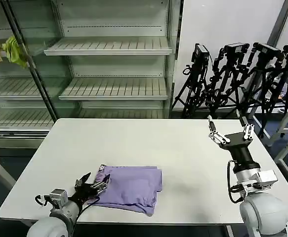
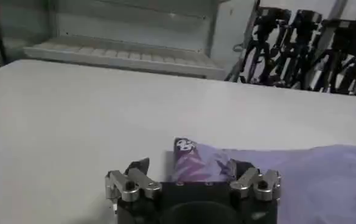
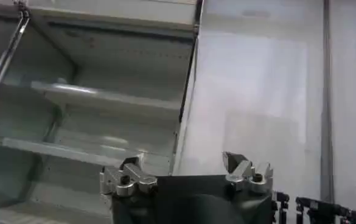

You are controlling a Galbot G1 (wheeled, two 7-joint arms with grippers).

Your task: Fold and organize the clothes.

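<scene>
Lavender T-shirt (image 1: 133,188): folded into a rough rectangle, flat on the white bench (image 1: 148,143), toward the near-left part, a bit rumpled along the near edge.
Print: small dark purple graphic peeking out at the shirt's left end (image 2: 188,159), on a turned-up bit of fabric.
Left gripper (image 1: 95,186): low at the near-left of the bench, right at the shirt's left edge, fingers (image 2: 139,167) spread apart with that printed corner sitting between them; can't tell if actually touching the cloth.
Right gripper (image 1: 230,132): up above the right side of the bench, well apart from the shirt, pointing up and away, fingers (image 3: 233,161) wide, holding nothing.
Yellow-green cloth (image 1: 14,51): bunched on the metal shelving (image 1: 109,47) behind the bench, far left, nowhere near the shirt.
Shelving: grey wire shelves, glass-ish door frame leaning across the left.
Black tripods (image 1: 242,74): cluster of them standing against the wall behind the bench's right side.
</scene>
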